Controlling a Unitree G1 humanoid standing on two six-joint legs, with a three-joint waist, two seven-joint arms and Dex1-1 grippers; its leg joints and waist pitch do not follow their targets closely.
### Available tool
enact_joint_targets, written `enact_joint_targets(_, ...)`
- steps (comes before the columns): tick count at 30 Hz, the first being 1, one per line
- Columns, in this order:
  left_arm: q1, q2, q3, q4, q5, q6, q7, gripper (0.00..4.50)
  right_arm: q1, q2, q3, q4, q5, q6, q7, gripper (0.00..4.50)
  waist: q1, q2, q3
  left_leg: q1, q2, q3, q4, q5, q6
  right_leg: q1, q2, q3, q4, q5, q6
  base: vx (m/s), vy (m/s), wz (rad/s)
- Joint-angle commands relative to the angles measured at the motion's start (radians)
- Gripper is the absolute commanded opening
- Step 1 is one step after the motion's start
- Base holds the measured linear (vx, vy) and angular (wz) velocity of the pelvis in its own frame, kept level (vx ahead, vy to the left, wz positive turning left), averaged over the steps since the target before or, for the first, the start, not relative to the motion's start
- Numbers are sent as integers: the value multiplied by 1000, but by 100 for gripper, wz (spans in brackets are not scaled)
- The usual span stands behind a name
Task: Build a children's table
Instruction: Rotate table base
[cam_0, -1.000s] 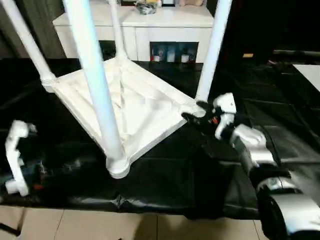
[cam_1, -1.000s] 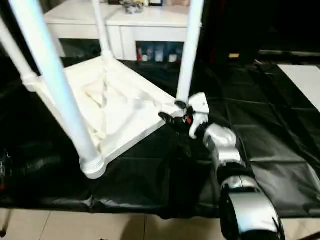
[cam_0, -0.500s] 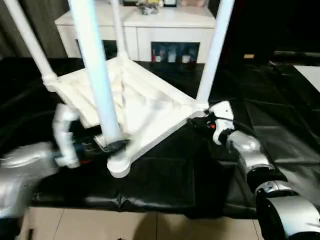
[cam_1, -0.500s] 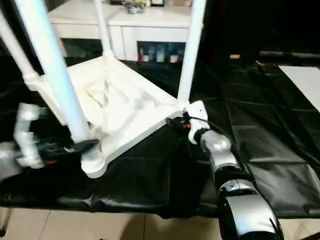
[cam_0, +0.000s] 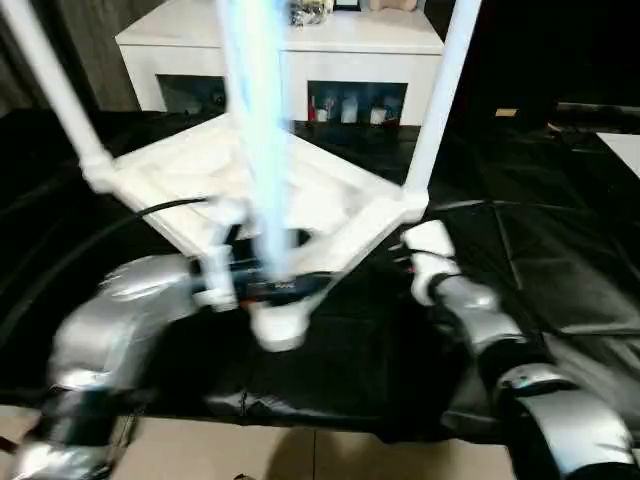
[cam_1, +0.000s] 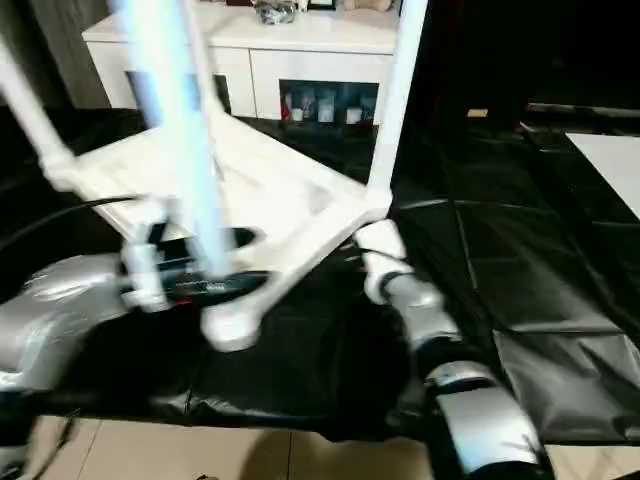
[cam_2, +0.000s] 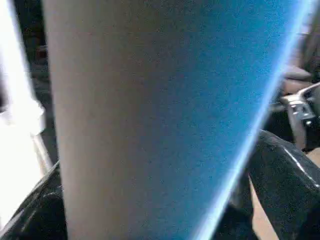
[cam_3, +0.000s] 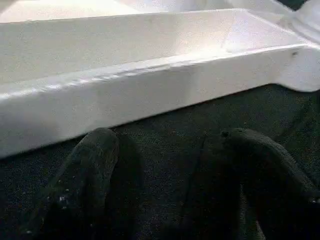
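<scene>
Table almost built, upside down, legs in the corners

The left gripper (cam_0: 285, 288) squeezes the near leg (cam_0: 262, 150); the right gripper (cam_3: 165, 190) waits open beside the table top (cam_3: 150, 75).

— What's at the back of the room?
— A white cabinet (cam_0: 300, 45) with dark glass doors (cam_0: 355, 100), small items showing behind them.
— And lower down?
— Black sheeting (cam_0: 560, 260) over the work surface, pale floor tiles (cam_0: 300, 455) at the near edge.
</scene>
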Motion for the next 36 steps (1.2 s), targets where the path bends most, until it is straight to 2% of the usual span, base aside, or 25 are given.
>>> enact_joint_targets(1, -50, -34, -55, -1, 8, -26, -31, 442, -30, 15, 2, -2, -5, 6, -2, 381, -3, -1, -68, 21, 29, -13, -83, -273, -11, 46, -30, 32, -60, -233, -234, 0, 0, 0)
enact_joint_targets(3, -68, -54, -74, 16, 17, -37, -35, 442, -32, 19, 1, -4, -4, 5, -1, 381, -5, -1, -69, 18, 29, -13, -81, -248, -5, 49, -29, 31, -55, -191, -243, 0, 0, 0)
enact_joint_targets(4, -77, -64, -83, 25, 22, -44, -36, 442, -33, 20, 1, -5, -3, 4, 0, 381, -8, -4, -69, 16, 28, -13, -80, -244, 0, 52, -30, 31, -56, -182, -247, 0, 0, 0)
enact_joint_targets(6, -99, -87, -97, 52, 34, -56, -30, 442, -32, 22, 1, -6, -4, 1, 3, 381, -11, -4, -70, 18, 27, -12, -77, -233, 11, 52, -29, 32, -56, -165, -256, 0, 0, 0)
enact_joint_targets(7, -114, -106, -102, 72, 44, -70, -21, 442, -29, 23, 3, -9, -4, 0, 6, 381, -13, -4, -69, 14, 26, -12, -78, -233, 16, 54, -30, 31, -58, -170, -259, 0, 0, 0)
enact_joint_targets(12, -156, -160, -111, 155, 94, -132, 23, 442, -20, 24, 3, -11, -5, -8, 14, 381, -20, -4, -69, 16, 28, -13, -77, -250, 20, 55, -30, 31, -61, -182, -266, 0, 0, 0)
enact_joint_targets(15, -196, -193, -120, 269, 192, -218, 129, 442, -8, 17, -1, -14, -5, -11, 18, 381, -22, 1, -67, 20, 28, -15, -79, -293, 17, 52, -29, 31, -69, -230, -256, 0, 0, 0)
enact_joint_targets(19, -231, -201, -127, 380, 290, -297, 236, 442, -2, 8, -9, -17, -3, -11, 18, 381, -22, 0, -69, 20, 28, -17, -79, -299, 15, 53, -31, 30, -70, -238, -249, 0, 0, 0)
enact_joint_targets(21, -256, -206, -121, 444, 340, -344, 315, 442, 1, -1, -14, -21, 0, -12, 18, 381, -21, 1, -67, 23, 29, -16, -79, -316, 15, 48, -27, 30, -75, -243, -250, 0, 0, 0)
enact_joint_targets(22, -267, -213, -109, 470, 351, -367, 345, 442, 3, -6, -17, -23, 2, -12, 19, 381, -20, 1, -68, 21, 29, -17, -79, -322, 14, 51, -29, 29, -73, -248, -248, 0, 0, 0)
enact_joint_targets(25, -270, -229, -81, 480, 323, -380, 319, 442, 6, -20, -28, -27, 9, -15, 18, 381, -20, -2, -68, 16, 27, -19, -78, -313, 18, 54, -34, 29, -75, -266, -247, 0, 0, 0)
enact_joint_targets(30, -257, -244, -59, 475, 282, -417, 260, 442, 6, -42, -48, -40, 25, -22, 25, 381, -17, 4, -71, 16, 29, -17, -76, -283, 31, 54, -31, 29, -69, -202, -278, 0, 0, 0)
enact_joint_targets(32, -236, -247, -55, 452, 244, -434, 211, 442, 6, -55, -64, -56, 42, -30, 48, 381, -16, 10, -72, 16, 29, -17, -75, -282, 35, 54, -31, 28, -66, -181, -288, 0, 0, 0)
enact_joint_targets(34, -198, -223, -71, 399, 206, -411, 135, 442, 11, -74, -77, -83, 61, -41, 96, 381, -13, 7, -72, 14, 31, -15, -74, -265, 52, 59, -30, 27, -62, -144, -302, 0, 0, 0)
enact_joint_targets(35, -187, -213, -77, 383, 195, -396, 111, 442, 13, -79, -79, -91, 67, -44, 113, 381, -11, 9, -72, 12, 33, -14, -74, -253, 61, 59, -29, 26, -60, -135, -306, 0, 0, 0)
enact_joint_targets(36, -162, -176, -102, 347, 182, -355, 45, 442, 21, -94, -79, -112, 75, -50, 158, 381, -10, 15, -72, 15, 34, -13, -73, -255, 62, 58, -28, 26, -59, -136, -308, 0, 0, 0)
